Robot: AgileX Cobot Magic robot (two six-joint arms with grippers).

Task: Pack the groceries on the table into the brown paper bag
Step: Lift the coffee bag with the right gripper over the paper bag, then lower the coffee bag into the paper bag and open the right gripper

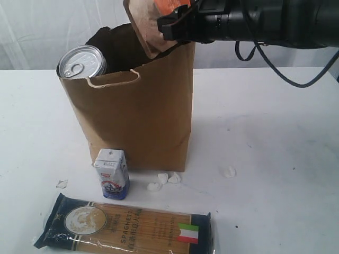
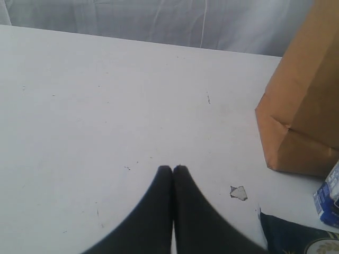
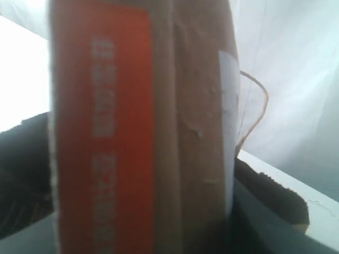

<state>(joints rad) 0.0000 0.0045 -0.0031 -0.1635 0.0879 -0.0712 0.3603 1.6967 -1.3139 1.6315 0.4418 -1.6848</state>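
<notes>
The brown paper bag (image 1: 137, 121) stands upright mid-table with its top open. A tin can with a silver pull-tab lid (image 1: 82, 62) pokes out of its left side. My right gripper (image 1: 172, 24) is shut on the orange-labelled brown pouch (image 1: 151, 26), holding it over the bag's mouth. That pouch (image 3: 159, 132) fills the right wrist view. In front of the bag stand a small white-blue carton (image 1: 112, 173) and a long spaghetti pack (image 1: 127, 227). My left gripper (image 2: 172, 169) is shut and empty, high over the white table (image 2: 79, 106), left of the bag (image 2: 302, 121).
Small white scraps (image 1: 164, 180) lie on the table (image 1: 275, 159) by the bag's front, and another scrap (image 2: 239, 193) lies left of the carton. A black cable (image 1: 275, 66) hangs from the right arm. A pale curtain closes off the back.
</notes>
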